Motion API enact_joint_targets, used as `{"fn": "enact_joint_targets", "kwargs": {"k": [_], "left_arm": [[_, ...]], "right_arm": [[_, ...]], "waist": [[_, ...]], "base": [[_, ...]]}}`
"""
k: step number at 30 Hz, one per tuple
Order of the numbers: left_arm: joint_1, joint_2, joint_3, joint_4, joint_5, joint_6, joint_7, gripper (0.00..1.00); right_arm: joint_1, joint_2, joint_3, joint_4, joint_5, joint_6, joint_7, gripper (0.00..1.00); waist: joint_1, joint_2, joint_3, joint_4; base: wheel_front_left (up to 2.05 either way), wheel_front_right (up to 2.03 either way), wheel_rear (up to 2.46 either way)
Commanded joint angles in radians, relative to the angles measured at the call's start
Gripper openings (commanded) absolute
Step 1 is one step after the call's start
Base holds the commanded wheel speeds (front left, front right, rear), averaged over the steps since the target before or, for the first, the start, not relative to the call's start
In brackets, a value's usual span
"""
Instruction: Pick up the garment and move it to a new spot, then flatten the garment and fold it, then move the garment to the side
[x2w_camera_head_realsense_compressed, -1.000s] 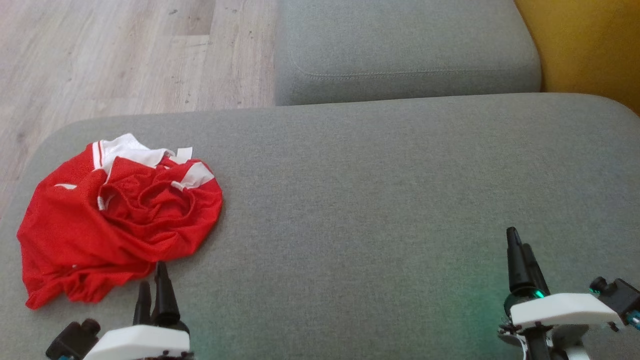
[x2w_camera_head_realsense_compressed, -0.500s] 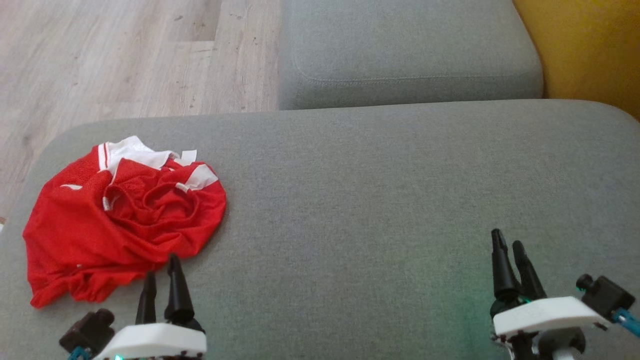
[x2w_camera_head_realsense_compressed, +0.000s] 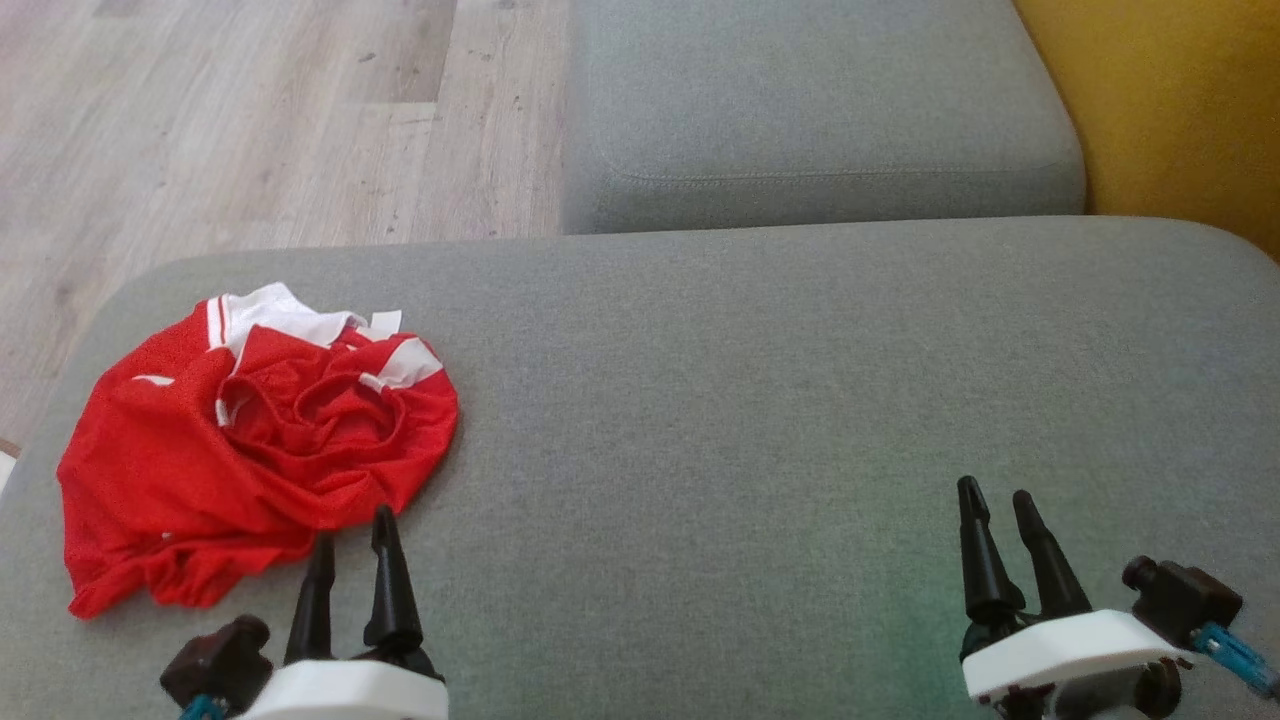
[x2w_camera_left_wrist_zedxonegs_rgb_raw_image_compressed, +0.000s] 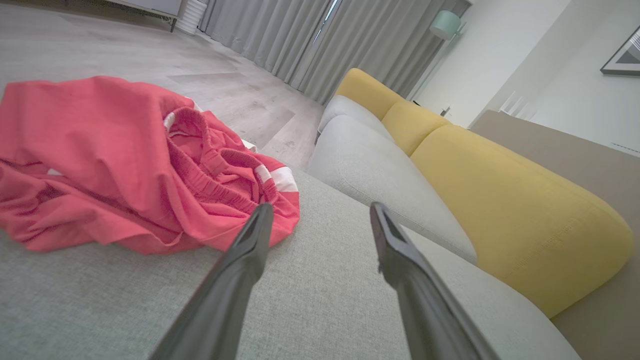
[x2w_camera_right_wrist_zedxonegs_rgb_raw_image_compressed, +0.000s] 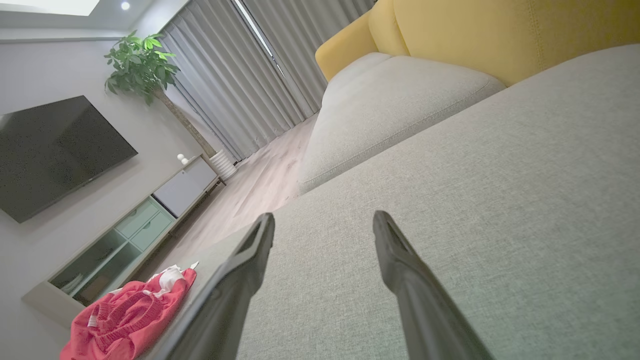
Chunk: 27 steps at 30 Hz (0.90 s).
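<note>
None of the three steps is done yet, as far as I can judge. The red shorts (x2w_camera_head_realsense_compressed: 250, 450) lie in a crumpled heap at the left end of the grey sofa seat (x2w_camera_head_realsense_compressed: 750, 400), close to its left edge, with the white trim and the elastic waistband bunched on top. The left gripper (x2w_camera_head_realsense_compressed: 352, 525) hovers just beside the near edge of the heap, its jaws open and holding nothing; in the left wrist view the heap sits a little to the left of the gap between the two fingers. The right gripper (x2w_camera_head_realsense_compressed: 995, 489) is well apart from the shorts, over bare seat on the right, its jaws also open and empty. So the pick-up is only at the approach. Everything is left to do: to grasp the shorts, to carry them to a new spot, probably the free middle of the seat, to flatten them, to fold them and to put them aside
</note>
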Motion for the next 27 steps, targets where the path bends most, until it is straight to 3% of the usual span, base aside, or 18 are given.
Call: {"fn": "enact_joint_targets", "kwargs": {"k": [1, 27], "left_arm": [[-0.019, 0.004, 0.009, -0.041, 0.026, 0.009, -0.014, 1.0], [0.011, 0.005, -0.059, -0.054, 0.317, 0.043, -0.093, 1.0]], "right_arm": [[-0.029, -0.007, 0.017, -0.034, -0.034, -0.001, -0.017, 1.0], [0.007, -0.009, 0.035, -0.058, -0.37, -0.001, -0.097, 1.0]], "waist": [[0.0, 0.0, -0.003, -0.001], [0.0, 0.0, -0.037, -0.008]], "base": [[0.0, 0.0, 0.0], [0.0, 0.0, 0.0]]}}
